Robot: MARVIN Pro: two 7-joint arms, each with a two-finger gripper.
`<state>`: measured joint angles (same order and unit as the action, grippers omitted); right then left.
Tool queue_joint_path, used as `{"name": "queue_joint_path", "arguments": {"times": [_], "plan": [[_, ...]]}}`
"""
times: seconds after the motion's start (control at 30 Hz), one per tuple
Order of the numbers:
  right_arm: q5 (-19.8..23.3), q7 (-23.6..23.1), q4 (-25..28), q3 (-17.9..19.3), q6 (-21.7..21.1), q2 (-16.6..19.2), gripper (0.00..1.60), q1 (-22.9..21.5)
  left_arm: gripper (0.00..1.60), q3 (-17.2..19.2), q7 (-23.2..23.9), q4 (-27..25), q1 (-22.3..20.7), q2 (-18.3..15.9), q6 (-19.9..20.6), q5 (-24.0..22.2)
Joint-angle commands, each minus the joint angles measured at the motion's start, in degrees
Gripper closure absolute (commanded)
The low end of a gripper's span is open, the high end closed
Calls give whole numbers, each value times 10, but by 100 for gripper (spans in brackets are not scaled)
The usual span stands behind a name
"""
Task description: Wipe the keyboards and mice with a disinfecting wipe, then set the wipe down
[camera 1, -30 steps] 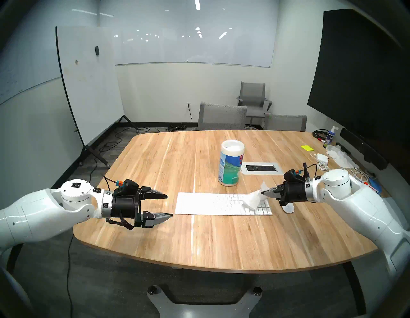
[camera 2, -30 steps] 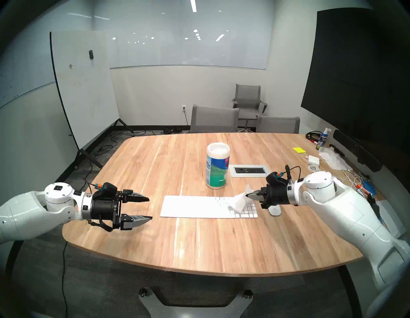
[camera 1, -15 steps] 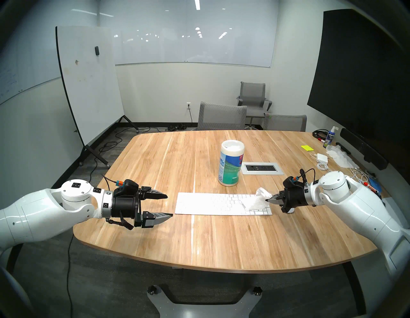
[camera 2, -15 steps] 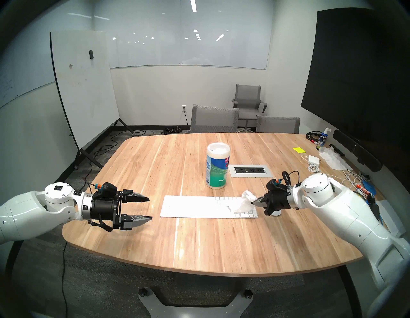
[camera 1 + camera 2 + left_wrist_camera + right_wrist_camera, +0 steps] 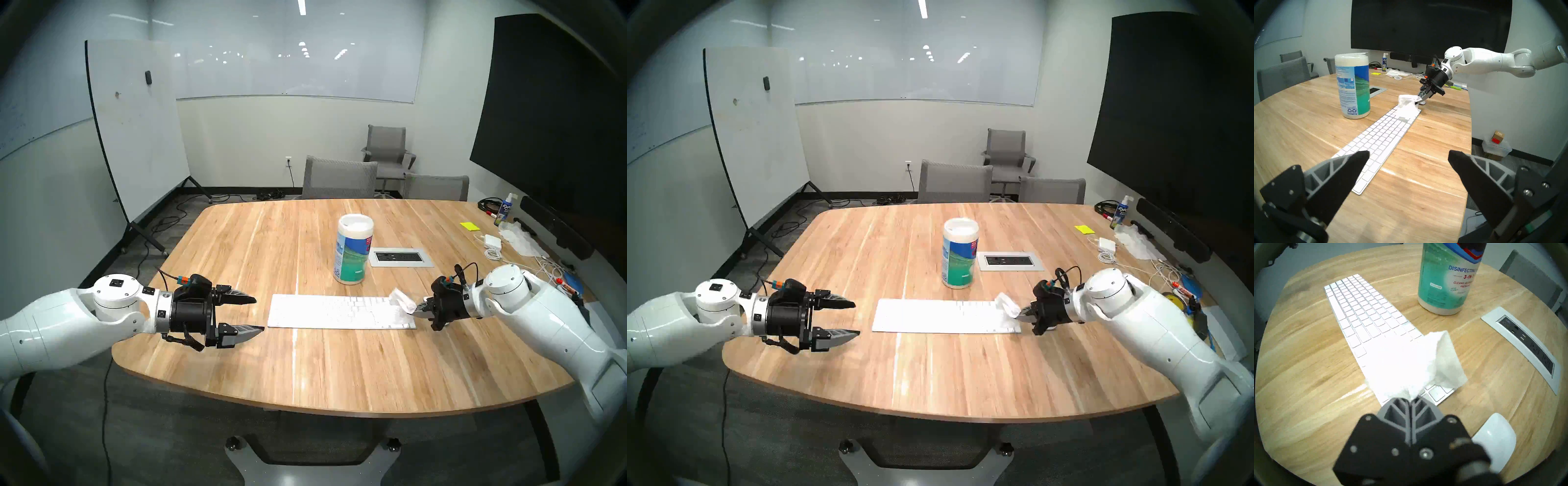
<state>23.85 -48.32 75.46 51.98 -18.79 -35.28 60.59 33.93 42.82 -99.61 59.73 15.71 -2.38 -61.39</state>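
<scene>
A slim white keyboard [image 5: 325, 311] [image 5: 932, 316] [image 5: 1379, 137] [image 5: 1362, 310] lies across the middle of the wooden table [image 5: 339, 373]. My right gripper [image 5: 414, 312] [image 5: 1018, 316] [image 5: 1411, 398] is shut on a white wipe [image 5: 400, 300] [image 5: 1007, 303] [image 5: 1407, 103] [image 5: 1403, 365], which drapes over the keyboard's right end. The white mouse [image 5: 1495, 438] sits just right of the keyboard, under my right wrist; in the head views it is hidden. My left gripper [image 5: 259, 314] [image 5: 857, 318] [image 5: 1408, 157] hovers open just left of the keyboard, holding nothing.
A tall wipe canister [image 5: 353, 249] [image 5: 1449, 277] stands behind the keyboard, with a power outlet panel [image 5: 400, 257] [image 5: 1525, 346] set in the table to its right. A charger brick [image 5: 492, 240], cables, tissues [image 5: 519, 239] and a spray bottle [image 5: 505, 208] crowd the far right edge.
My right gripper has drawn the wipe rightward and down along the keyboard's right end, now lying flatter on the keys. The mouse has gone out of sight behind it. The left arm has stayed still.
</scene>
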Motion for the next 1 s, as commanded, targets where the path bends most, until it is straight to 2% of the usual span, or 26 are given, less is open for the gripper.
{"name": "queue_joint_path", "arguments": {"times": [0.0,0.97], "plan": [[-7,-12,-2,2,16,1,160,-16,0,6,0,-1,-6,1,-2,-3],[-31,-65,-7,7,46,34,160,-4,0,6,0,-1,-6,1,-2,-3]]}}
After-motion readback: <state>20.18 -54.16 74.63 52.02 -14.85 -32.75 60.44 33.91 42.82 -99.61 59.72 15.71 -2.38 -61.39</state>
